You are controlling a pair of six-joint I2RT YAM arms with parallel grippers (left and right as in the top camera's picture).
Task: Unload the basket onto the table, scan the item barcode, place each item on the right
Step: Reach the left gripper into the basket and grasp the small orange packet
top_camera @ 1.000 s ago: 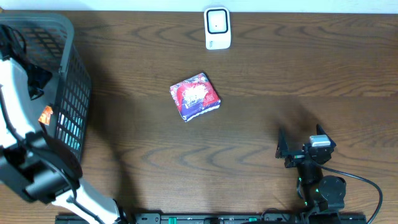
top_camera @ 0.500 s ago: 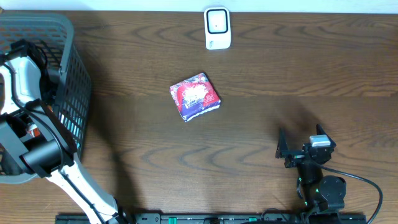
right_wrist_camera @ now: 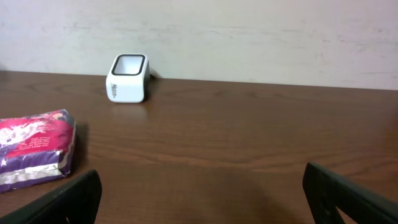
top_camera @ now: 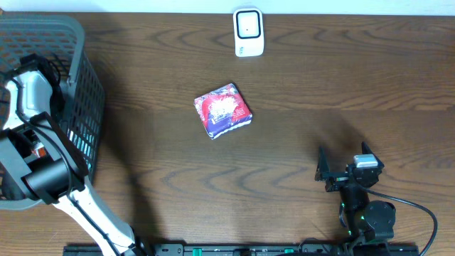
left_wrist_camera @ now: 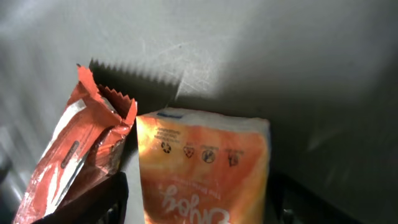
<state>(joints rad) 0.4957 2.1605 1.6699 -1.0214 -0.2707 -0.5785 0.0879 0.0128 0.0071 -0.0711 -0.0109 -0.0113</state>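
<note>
My left arm [top_camera: 32, 92] reaches down into the grey basket [top_camera: 79, 78] at the table's left end. In the left wrist view my left gripper [left_wrist_camera: 196, 208] is open, its dark fingers [left_wrist_camera: 102, 202] standing on either side of an orange packet [left_wrist_camera: 205, 168] with white lettering. A narrow gap shows at the left finger. A crumpled red-orange wrapper [left_wrist_camera: 74, 155] lies just left of it. The white barcode scanner [top_camera: 248, 32] [right_wrist_camera: 129, 78] stands at the far edge. My right gripper [top_camera: 343, 160] [right_wrist_camera: 202, 199] rests open over bare table at the front right, nothing in it.
A red and purple packet [top_camera: 222, 110] [right_wrist_camera: 34, 149] lies in the middle of the brown wooden table [top_camera: 320, 92], between basket and scanner. The basket's mesh walls close round my left arm. A white wall [right_wrist_camera: 249, 31] runs behind the scanner.
My left arm has swung further into the basket and lowered over the orange packet, and its jaws have narrowed toward it. The right arm and the table's packet have not moved.
</note>
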